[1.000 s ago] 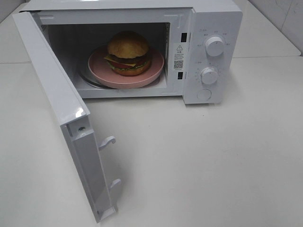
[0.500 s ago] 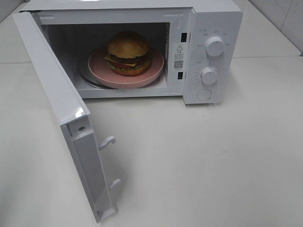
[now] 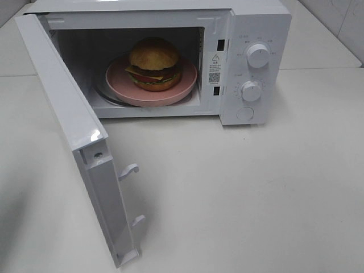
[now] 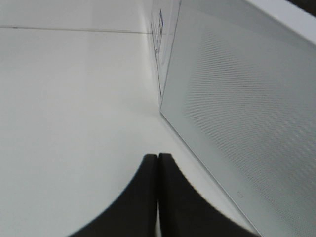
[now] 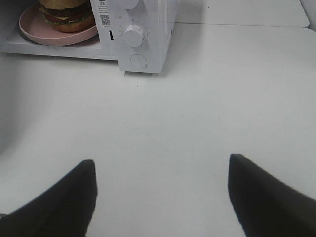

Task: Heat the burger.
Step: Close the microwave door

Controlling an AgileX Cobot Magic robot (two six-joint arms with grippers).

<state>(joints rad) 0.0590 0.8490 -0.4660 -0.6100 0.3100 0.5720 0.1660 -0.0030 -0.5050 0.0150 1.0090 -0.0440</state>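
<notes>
Only left gripper is shifting since earlier frames: burger point(image 3: 154, 63) is sitting on plate point(image 3: 118, 81) inside open microwave point(image 3: 278, 28) at far edge of table point(image 3: 256, 187). Grippers are showing in wrist views only: left gripper point(image 4: 157, 165) pressing closed, empty, beside door point(image 4: 237, 108); right gripper point(image 5: 160, 190) gaping wide, empty.

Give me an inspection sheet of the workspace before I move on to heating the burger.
Surface: white table, bare in front of the microwave.
Job's things: burger sits on a pink plate inside the microwave; door swung wide open; upper knob and lower knob untouched.
Clutter: nothing seen.
End effectors: left end effector shut and empty, high beside the door's meshed panel; right end effector open and empty, above the table, facing the microwave's front.
Cables: nothing seen.
Surroundings: tiled wall at the far right corner.
</notes>
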